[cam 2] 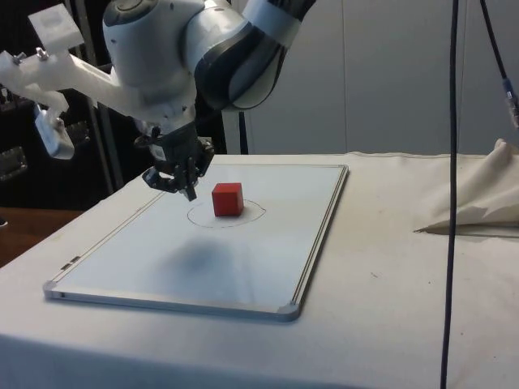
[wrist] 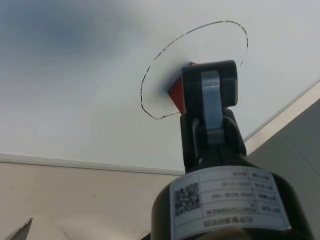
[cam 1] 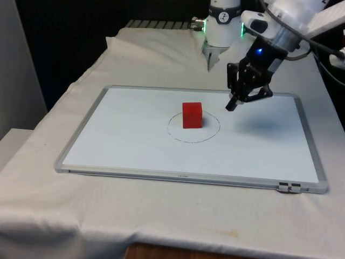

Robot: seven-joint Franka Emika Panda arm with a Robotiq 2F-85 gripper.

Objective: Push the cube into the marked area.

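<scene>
- Sitting inside the drawn circle on the whiteboard, the red cube looks already placed; in the side view it sits around the ring's middle.
- Gripper hovers well above the board, beside the cube on the front view's right, apart from it; fingers look pressed together, holding nothing.
- Risk: any further low sweep toward the cube would shove it across the line and out.
- Risk: descending could scrape the tip on the board and shift it on the table.
</scene>
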